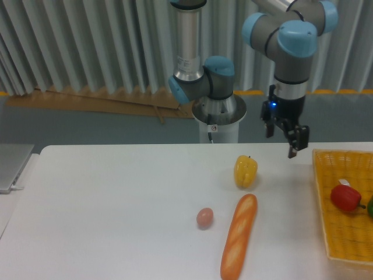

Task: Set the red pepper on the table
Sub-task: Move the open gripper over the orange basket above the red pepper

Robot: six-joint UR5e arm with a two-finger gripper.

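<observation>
While the red pepper (345,198) lies in the yellow basket (327,205) at right, nothing is done. The gripper (282,140) hangs spread and empty, far above the table (105,216); picking and placing remain.

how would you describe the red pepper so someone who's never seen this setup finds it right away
Look to the right edge of the white table, where a yellow woven basket sits. The red pepper lies inside it, near the middle of the part in view. It is glossy red, unlike the yellow pepper, the long bread loaf and the small egg, which all lie out on the tabletop.
</observation>
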